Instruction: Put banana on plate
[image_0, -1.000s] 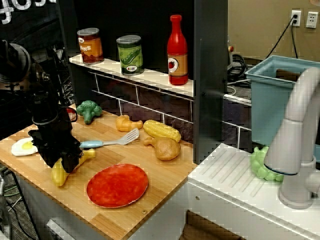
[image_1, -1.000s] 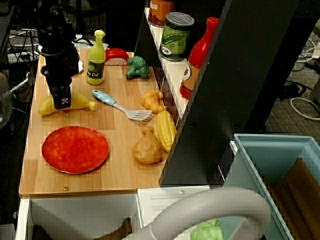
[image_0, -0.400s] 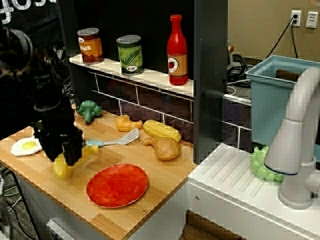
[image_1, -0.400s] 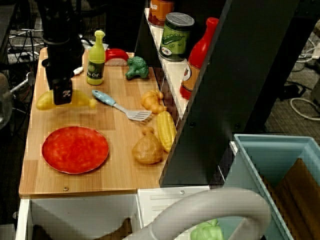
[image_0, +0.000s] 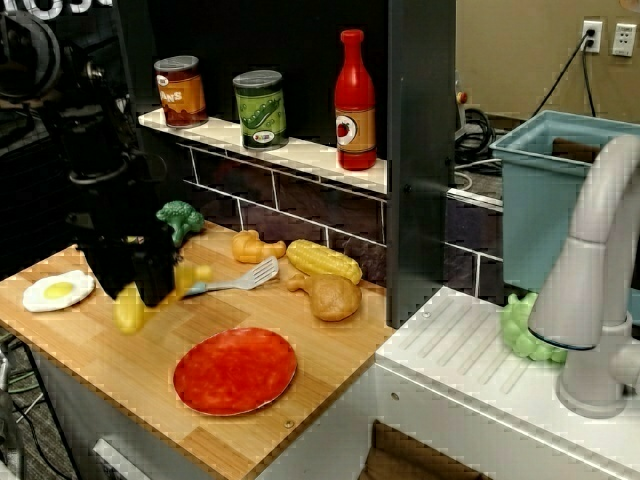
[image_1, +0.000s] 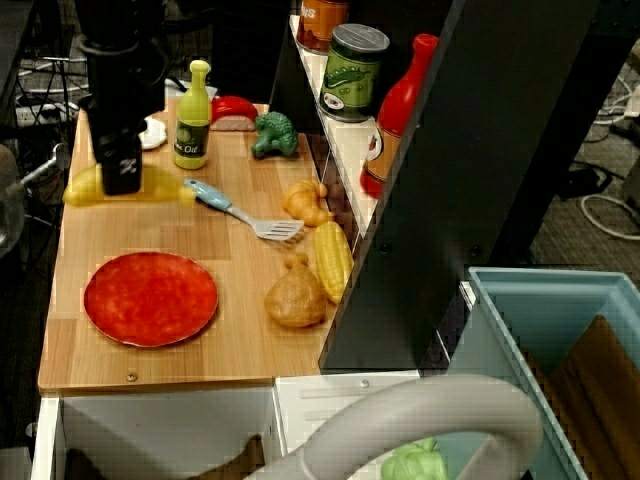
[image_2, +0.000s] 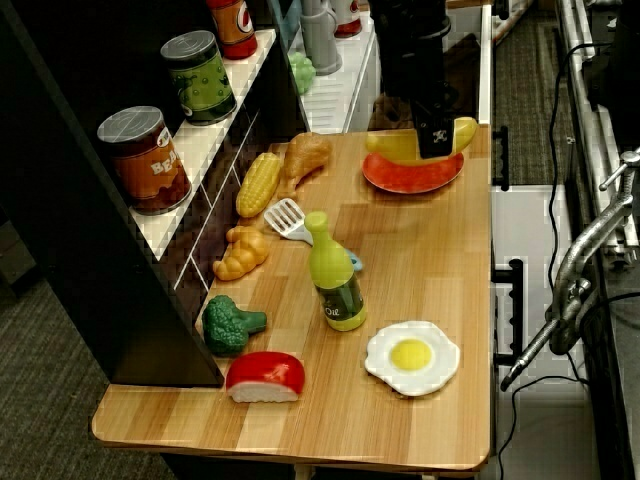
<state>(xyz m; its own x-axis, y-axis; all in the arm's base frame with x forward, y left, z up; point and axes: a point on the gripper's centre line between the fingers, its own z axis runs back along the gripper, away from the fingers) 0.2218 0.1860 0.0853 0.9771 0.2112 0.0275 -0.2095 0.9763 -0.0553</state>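
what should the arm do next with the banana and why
Probably carry it sideways toward the plate before lowering. The gripper is shut on the banana, which is lifted off the wooden counter, both ends sticking out past the fingers. In the overhead view the plate, with nothing on it, lies nearer the counter's front edge than the banana, so the banana is not yet above it.

Yellow-green squeeze bottle (image_1: 192, 118) reads "Oil" on its label, seen from above. Just left of the bottle, the black pincer (image_1: 121, 172) carries a small white mark, unreadable. Labels on the cans and the red bottle on the shelf beside it too blurred to read.
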